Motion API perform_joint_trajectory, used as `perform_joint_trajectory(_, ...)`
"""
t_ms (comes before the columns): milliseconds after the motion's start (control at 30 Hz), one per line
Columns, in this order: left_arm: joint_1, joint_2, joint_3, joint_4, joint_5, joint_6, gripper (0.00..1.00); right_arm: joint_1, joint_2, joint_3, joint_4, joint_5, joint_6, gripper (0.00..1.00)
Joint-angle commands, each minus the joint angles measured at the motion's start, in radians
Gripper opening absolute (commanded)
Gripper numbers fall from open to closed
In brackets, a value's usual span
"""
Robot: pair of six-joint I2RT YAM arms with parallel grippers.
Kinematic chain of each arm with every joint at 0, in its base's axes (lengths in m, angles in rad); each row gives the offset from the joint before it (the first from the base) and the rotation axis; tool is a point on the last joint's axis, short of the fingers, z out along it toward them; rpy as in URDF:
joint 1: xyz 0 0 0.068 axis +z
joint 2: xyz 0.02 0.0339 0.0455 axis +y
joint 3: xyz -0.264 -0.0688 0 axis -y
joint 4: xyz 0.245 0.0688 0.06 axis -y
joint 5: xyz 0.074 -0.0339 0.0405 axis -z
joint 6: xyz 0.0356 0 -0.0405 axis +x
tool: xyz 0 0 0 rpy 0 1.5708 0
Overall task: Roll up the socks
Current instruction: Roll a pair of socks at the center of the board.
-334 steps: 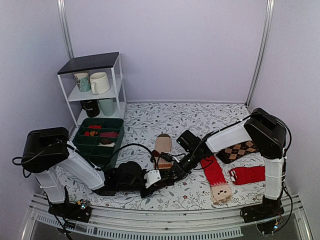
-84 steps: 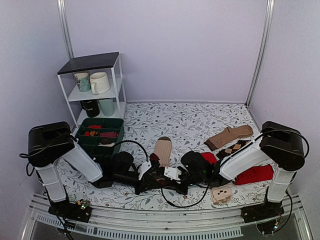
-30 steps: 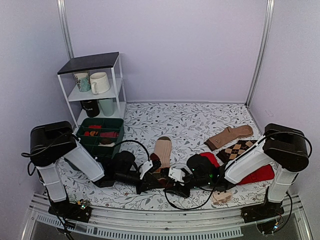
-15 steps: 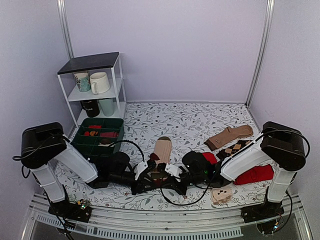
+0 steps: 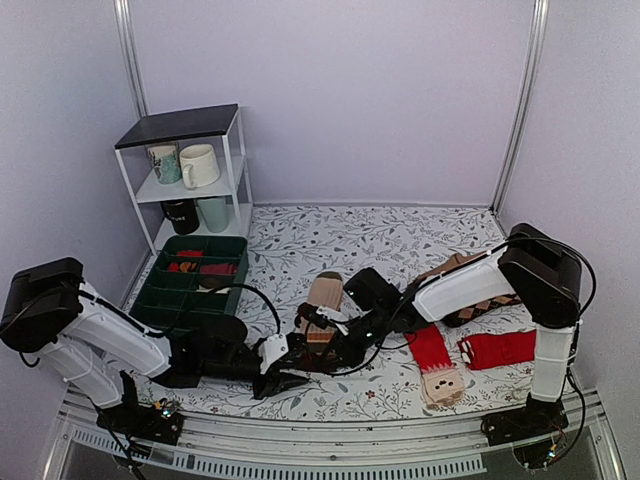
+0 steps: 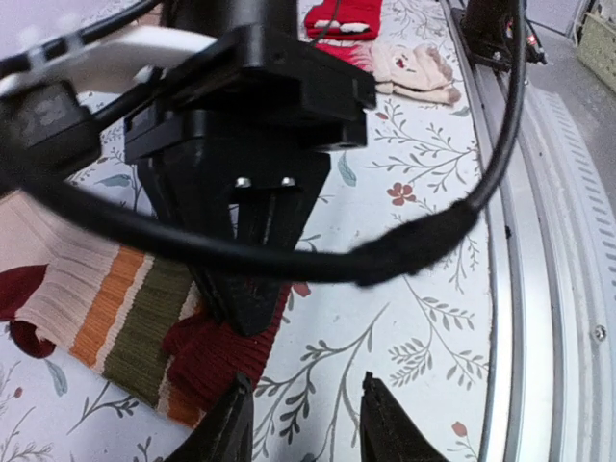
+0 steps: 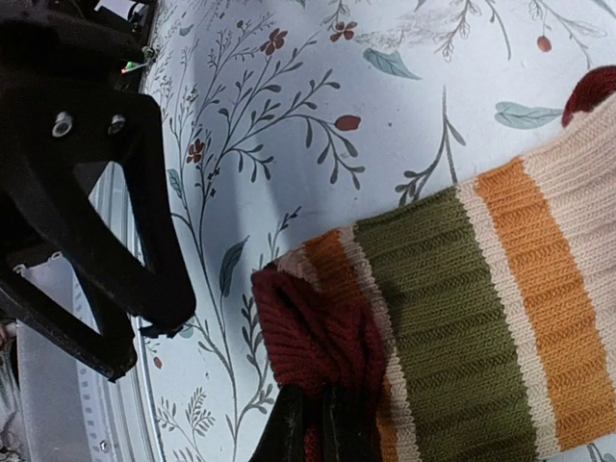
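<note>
A striped sock (image 5: 322, 298) in beige, orange and olive with a dark red cuff lies flat on the flowered table. My right gripper (image 5: 318, 345) is shut on that cuff; in the right wrist view the gripper (image 7: 315, 409) pinches the bunched red cuff (image 7: 313, 332), with the stripes (image 7: 462, 289) running off right. My left gripper (image 5: 283, 378) is open and empty, low over the table just in front of the cuff. In the left wrist view it (image 6: 306, 390) faces the right gripper's black body (image 6: 241, 192) and the sock (image 6: 135, 318).
Two red socks (image 5: 430, 350) (image 5: 495, 348), one with a beige face toe, lie to the right. An argyle sock (image 5: 490, 300) lies behind them. A green divided bin (image 5: 195, 275) and a white shelf with mugs (image 5: 190, 170) stand at the left. A metal rail (image 5: 330, 455) runs along the front edge.
The left arm has drawn back to the left and lower. The right arm has tilted back a little, its gripper hardly moving, uncovering the red socks, and still holds the cuff.
</note>
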Motion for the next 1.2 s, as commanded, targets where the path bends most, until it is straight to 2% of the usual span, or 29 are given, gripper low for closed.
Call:
perform_joint_trajectory(0, -0.035, -0.008, -0.013, 0.006, -0.099, 0.088, 0.42, -0.017, 0.114, 0.037, -0.421, 0.0, 0.0, 0.0)
perform_joint_trajectory(67, -0.049, -0.009, -0.009, 0.011, -0.157, 0.117, 0.44, -0.022, 0.13, 0.061, -0.466, -0.013, -0.006, 0.0)
perform_joint_trajectory(100, -0.059, -0.015, -0.008, 0.014, -0.189, 0.134, 0.51, -0.025, 0.137, 0.071, -0.485, -0.019, -0.01, 0.01)
perform_joint_trajectory(167, -0.074, -0.038, -0.013, 0.02, -0.233, 0.165, 0.59, -0.032, 0.145, 0.083, -0.511, -0.034, -0.013, 0.0)
perform_joint_trajectory(333, -0.077, -0.04, -0.026, 0.06, -0.252, 0.221, 0.96, -0.04, 0.139, 0.095, -0.538, -0.045, -0.012, 0.01)
perform_joint_trajectory(367, -0.077, -0.016, -0.008, 0.042, -0.243, 0.228, 0.99, -0.04, 0.138, 0.096, -0.541, -0.048, -0.012, 0.01)
perform_joint_trajectory(633, -0.087, 0.053, 0.078, -0.028, -0.161, 0.24, 0.99, -0.048, 0.136, 0.1, -0.555, -0.062, -0.047, 0.0)
perform_joint_trajectory(667, -0.086, 0.059, 0.088, -0.038, -0.15, 0.238, 0.96, -0.05, 0.138, 0.102, -0.554, -0.062, -0.049, 0.0)
perform_joint_trajectory(733, -0.088, 0.063, 0.092, -0.034, -0.127, 0.234, 0.84, -0.053, 0.143, 0.105, -0.555, -0.068, -0.05, 0.01)
perform_joint_trajectory(867, -0.093, 0.074, 0.084, 0.0, -0.089, 0.235, 0.74, -0.058, 0.155, 0.111, -0.552, -0.077, -0.05, 0.01)
perform_joint_trajectory(1167, -0.11, 0.156, 0.118, 0.037, -0.052, 0.245, 0.75, -0.064, 0.162, 0.109, -0.554, -0.08, -0.053, 0.01)
